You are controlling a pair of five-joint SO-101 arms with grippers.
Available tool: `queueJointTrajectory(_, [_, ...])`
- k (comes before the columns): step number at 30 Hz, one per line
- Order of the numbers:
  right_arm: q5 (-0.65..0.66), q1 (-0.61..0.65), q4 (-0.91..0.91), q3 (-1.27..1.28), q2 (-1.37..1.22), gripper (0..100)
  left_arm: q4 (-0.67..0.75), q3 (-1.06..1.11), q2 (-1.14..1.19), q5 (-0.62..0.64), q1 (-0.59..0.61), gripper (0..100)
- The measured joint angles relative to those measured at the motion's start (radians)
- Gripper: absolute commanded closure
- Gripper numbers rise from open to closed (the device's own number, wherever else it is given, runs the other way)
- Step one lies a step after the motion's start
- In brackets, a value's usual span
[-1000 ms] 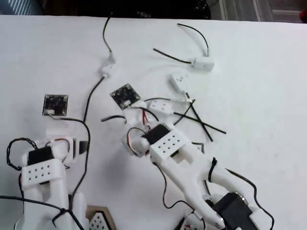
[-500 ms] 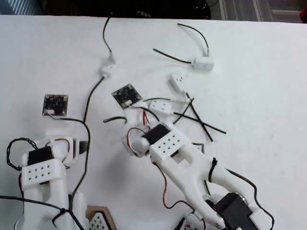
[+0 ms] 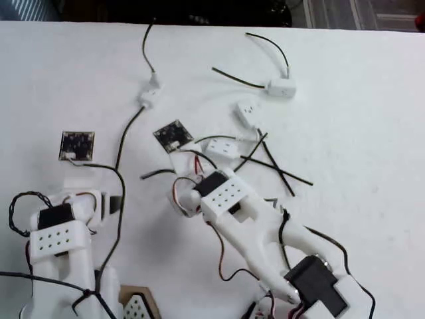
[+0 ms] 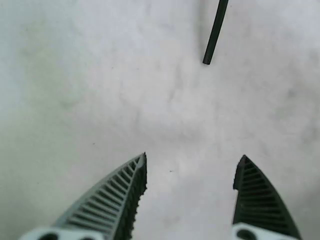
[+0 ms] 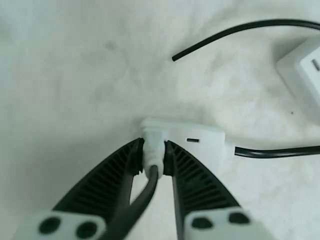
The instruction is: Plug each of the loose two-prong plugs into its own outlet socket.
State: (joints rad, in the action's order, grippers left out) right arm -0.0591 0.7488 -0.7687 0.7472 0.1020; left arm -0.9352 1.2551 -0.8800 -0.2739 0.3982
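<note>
The white tabletop is matte and faintly smudged, and beyond its far edge the room is a dark strip. From above, the right arm lies diagonally across the near half, its wrist among a scatter of white outlet blocks and black cables. The far socket sits well out with a curved lead, a second socket is nearer, and a third socket is just ahead of the wrist. Two dark circuit boards lie to the left, beside a joined pair on a long cable. The left arm sits at the near edge. Close up, the right claw is pinching a small white plug, whose black lead runs back between the ribbed fingers. The plug's front presses against the end of the flat third socket, which shows one slot on top. Whether the prongs are seated is hidden. The left claw hangs spread wide over bare tabletop, near a loose cable end.
</note>
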Motion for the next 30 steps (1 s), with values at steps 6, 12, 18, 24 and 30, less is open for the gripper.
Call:
queueJointTrajectory(6, [0.0,0.0,0.0,0.0,-0.003,98.2,0.0,0.0,0.0,0.0,0.0,72])
queueJointTrajectory(12, [0.031,0.0,0.0,0.0,-0.006,97.8,0.0,0.0,0.0,0.0,0.0,72])
queueJointTrajectory(18, [0.107,0.002,-0.063,-0.037,0.023,84.2,0.0,0.0,0.0,0.0,0.0,72])
queueJointTrajectory(24, [0.187,0.002,-0.342,-0.149,0.121,68.1,0.0,0.0,0.0,0.0,0.0,72])
queueJointTrajectory(30, [0.339,-0.025,-0.512,-0.242,0.141,67.9,0.0,0.0,0.0,0.0,0.0,72])
